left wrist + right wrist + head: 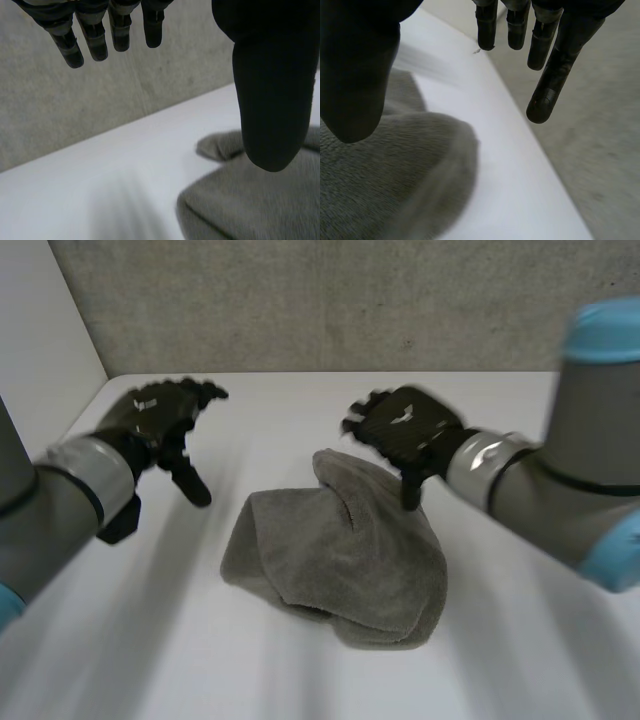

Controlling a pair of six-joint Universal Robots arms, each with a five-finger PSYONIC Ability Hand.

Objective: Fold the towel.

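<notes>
Head view: the towel (335,560) lies bunched mid-surface (520,670), my left hand (160,425) wide open to its left and my right hand (405,435) open over its far edge, flanking it, I judge, to find corners. Left wrist view: straight fingers (100,40), nothing held. Right wrist view: the same, fingers (545,95) spread just above the cloth's edge.
</notes>
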